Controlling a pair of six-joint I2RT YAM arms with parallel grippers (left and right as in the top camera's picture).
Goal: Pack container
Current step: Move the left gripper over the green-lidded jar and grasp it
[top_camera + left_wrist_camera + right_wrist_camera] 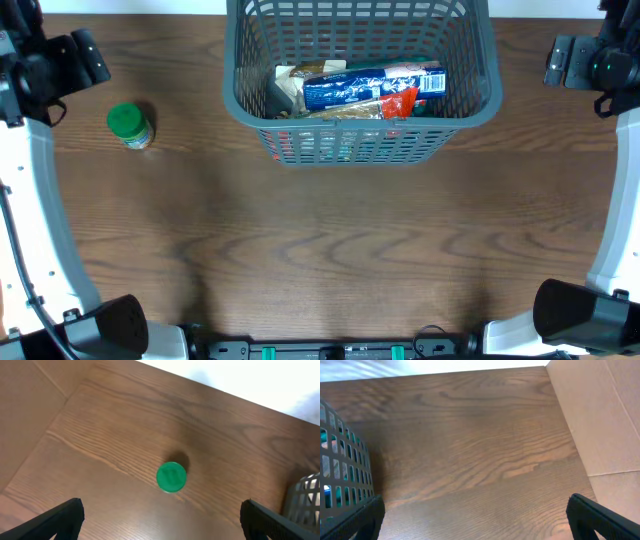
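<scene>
- Table (320,250): bare wood lies ahead of both claws, so nothing appears to block a low approach.
- Basket (350,140): stands well off to the right of the left claw (162,520) and just to the left of the right claw (477,520). It already holds packets. The step in hand is judged to be fetching the one loose item and carrying it here. Lift high enough to clear the tall lattice wall before releasing.
- Left claw: fingers spread wide, nothing held. It is the nearer tool for the pick.
- Right claw: fingers likewise spread wide and empty. Keep it clear of the basket wall beside it.
- Jar (171,477): green lid, apparently upright, directly ahead of the left claw and centred between its fingers. Descend straight, then close on the body below the lid. An off-centre nudge could tip or roll a round jar.
- Overhead view only: the whole basket and its load, with a blue packet (372,85) lying on top and a reddish packet (385,104) just under it. Each wrist view catches only a strip of basket wall.
- Left wrist view only: how the jar lines up between the fingers, which the overhead view does not resolve.
- Overhead view only: the jar's pale body below the lid. The left wrist view shows the lid alone.
</scene>
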